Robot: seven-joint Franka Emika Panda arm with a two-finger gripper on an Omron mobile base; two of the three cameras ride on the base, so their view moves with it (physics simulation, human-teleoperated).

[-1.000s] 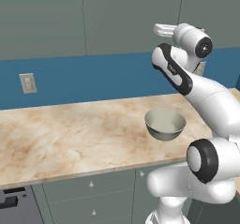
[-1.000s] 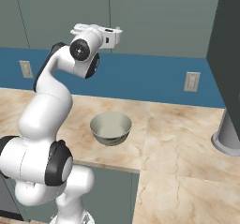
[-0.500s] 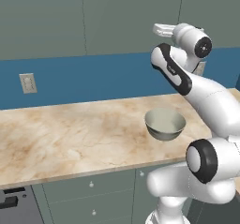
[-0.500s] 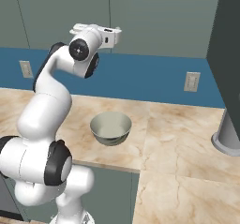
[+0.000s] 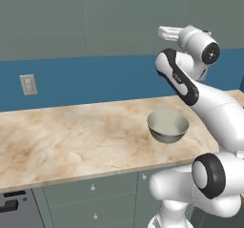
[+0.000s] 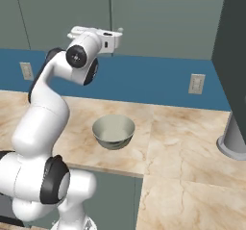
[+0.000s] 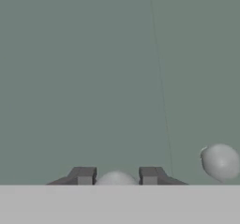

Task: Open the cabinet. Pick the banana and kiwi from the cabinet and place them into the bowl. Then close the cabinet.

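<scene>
Hidden and cut-off parts
The barely open cabinet (image 7: 93, 78) hides its inside; the knob (image 7: 116, 178) between the pincer (image 7: 116, 176) tips is cut off below.

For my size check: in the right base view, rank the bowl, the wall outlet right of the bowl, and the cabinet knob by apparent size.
1. bowl, largest.
2. wall outlet, clearly smaller.
3. cabinet knob, a tiny dot by the gripper, smallest.

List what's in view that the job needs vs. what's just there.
Job:
- tall grey-green wall cabinet, one door slightly open
- its small round white knob, clamped between the gripper fingers
- round grey metallic bowl, nothing in it

Just there:
- second white knob
- marble counter
- white wall outlets
- grey-green drawer fronts
</scene>
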